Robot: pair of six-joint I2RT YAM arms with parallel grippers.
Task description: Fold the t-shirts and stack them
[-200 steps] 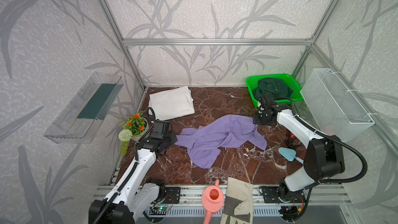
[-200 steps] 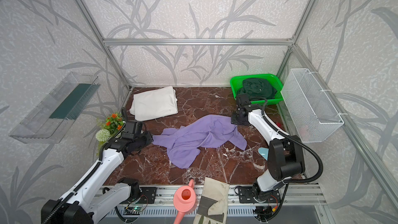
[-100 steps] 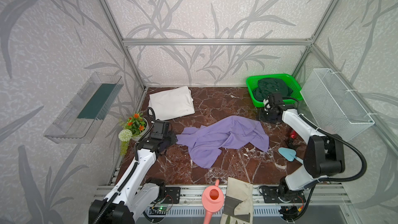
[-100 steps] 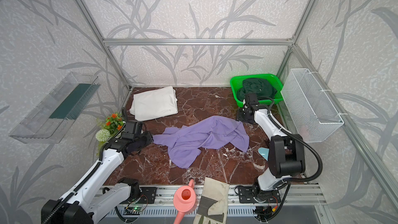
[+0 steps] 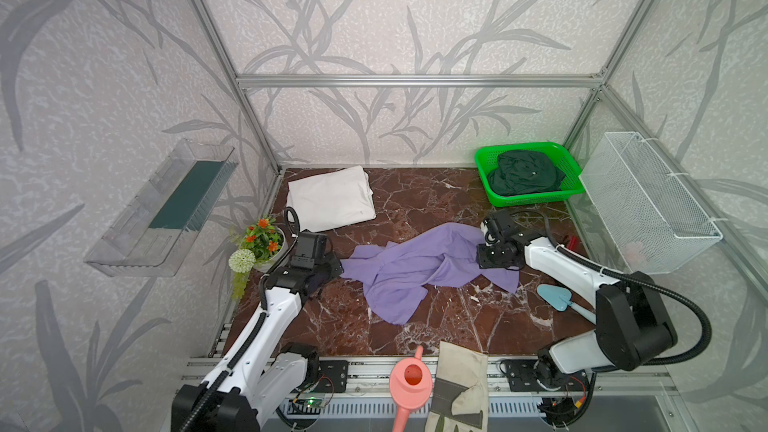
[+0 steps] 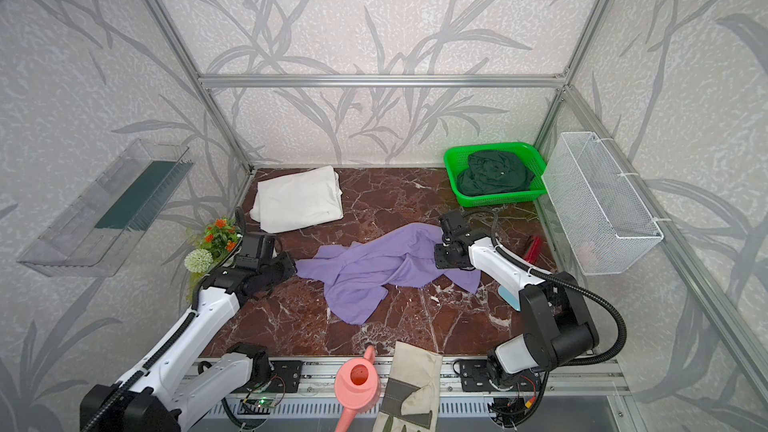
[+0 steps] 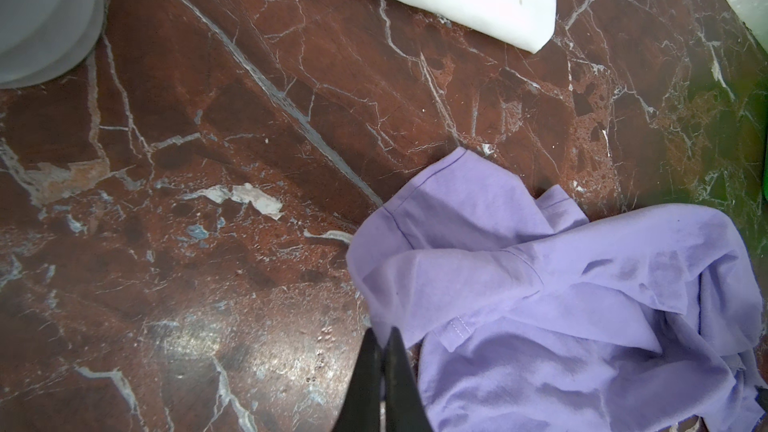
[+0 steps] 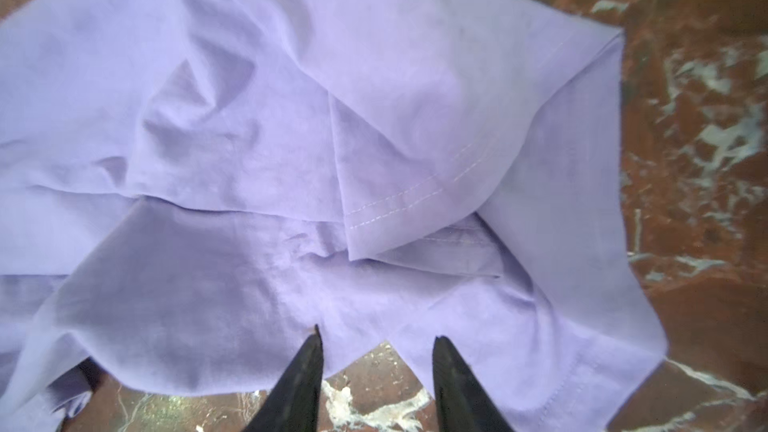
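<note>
Hovering right gripper (image 8: 377,336), jaws apart, over 3 o'clock edge of crumpled lavender-purple cotton t-shirt (image 5: 415,272) stretching 9-to-3; resting left gripper (image 7: 380,332), jaws closed, at 9 o'clock corner.

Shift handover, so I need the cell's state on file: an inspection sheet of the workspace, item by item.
Surface: brown marble tabletop, white-veined.
Job's things: purple t-shirt crumpled mid-table; white t-shirt folded, back left; dark green t-shirt bunched in green basket.
Clutter: flower pot, watering can, glove, trowel.
Grippers: left gripper shut at purple t-shirt's edge; right gripper open over its opposite edge.
Cables: black hose loops off right arm.
Surroundings: wire basket, clear shelf, both wall-mounted.
</note>
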